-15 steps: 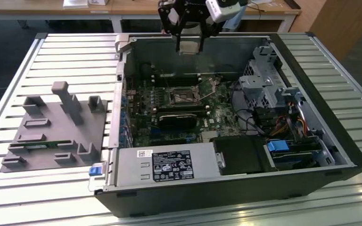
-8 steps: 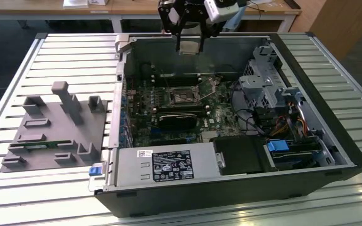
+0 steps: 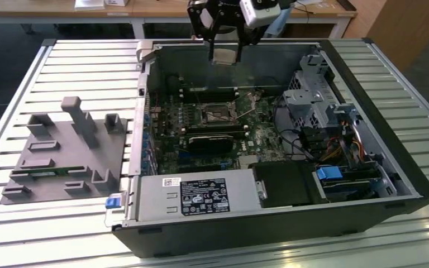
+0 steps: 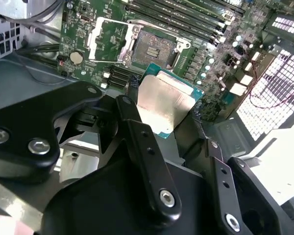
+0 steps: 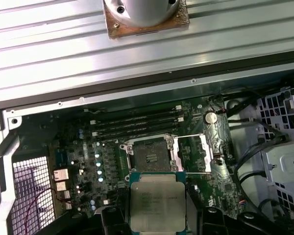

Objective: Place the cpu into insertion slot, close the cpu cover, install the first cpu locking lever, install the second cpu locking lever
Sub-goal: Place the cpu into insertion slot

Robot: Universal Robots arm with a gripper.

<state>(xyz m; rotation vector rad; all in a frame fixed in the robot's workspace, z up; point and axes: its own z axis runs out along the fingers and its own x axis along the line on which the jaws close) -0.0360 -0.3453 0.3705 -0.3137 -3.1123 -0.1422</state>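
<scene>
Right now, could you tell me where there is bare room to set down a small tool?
Bare table slats run along the near edge, bordered by the grey fixture and the computer case, and on the exterior view's right of the case. Inside is crowded: cables, drive cage, and the end effector holding the cpu above.

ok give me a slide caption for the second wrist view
The gripper holds the cpu over the motherboard, socket empty and its cover flipped open.

Your cpu point(image 4: 166, 105), dull silver top on a green edge, sits pinched in the gripper point(image 4: 165, 108) well above the insertion slot point(image 4: 154, 46), which lies bare, its cpu cover point(image 4: 94, 39) swung open beside it
</scene>
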